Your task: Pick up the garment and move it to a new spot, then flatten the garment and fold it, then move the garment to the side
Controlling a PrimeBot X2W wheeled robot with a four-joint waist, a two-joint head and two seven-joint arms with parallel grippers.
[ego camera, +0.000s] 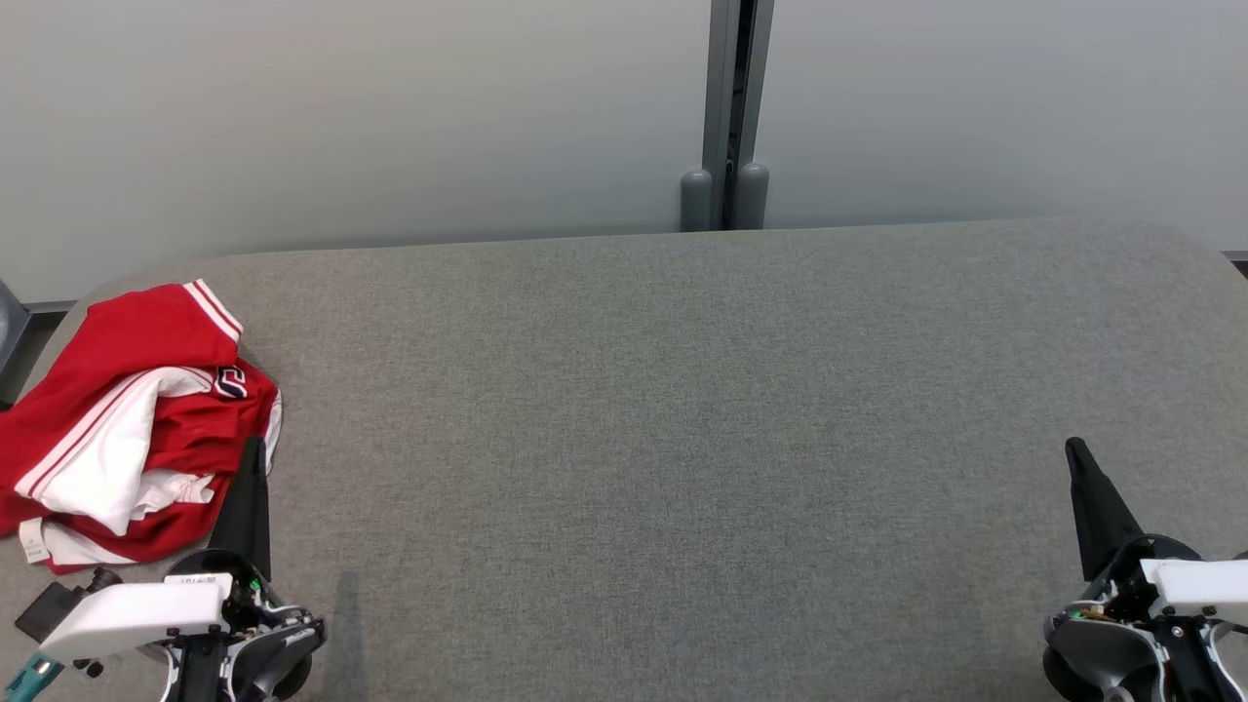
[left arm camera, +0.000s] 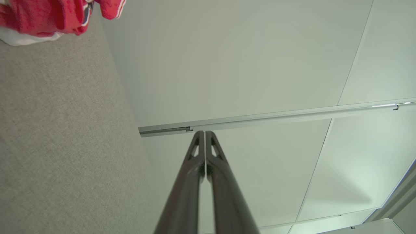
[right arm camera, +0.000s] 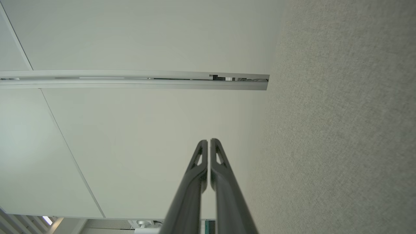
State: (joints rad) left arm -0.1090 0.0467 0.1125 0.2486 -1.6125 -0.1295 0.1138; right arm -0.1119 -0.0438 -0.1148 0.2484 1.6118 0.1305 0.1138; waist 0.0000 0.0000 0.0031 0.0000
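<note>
A crumpled red and white garment (ego camera: 136, 424) lies bunched at the left end of the grey table (ego camera: 663, 429); a corner of the garment (left arm camera: 48, 16) also shows at the top left of the left wrist view. My left gripper (ego camera: 255, 448) rests at the lower left, its tip just in front of the garment's right edge, fingers together and holding nothing. In the left wrist view the left gripper (left arm camera: 204, 132) is shut. My right gripper (ego camera: 1075, 447) sits at the lower right over bare table, far from the garment. The right gripper (right arm camera: 209, 140) is shut and empty.
A pale wall (ego camera: 390, 107) runs behind the table, with a grey vertical post (ego camera: 726, 117) at its middle. The table's left end is rounded and the garment reaches its edge. A wide stretch of grey surface lies between the two grippers.
</note>
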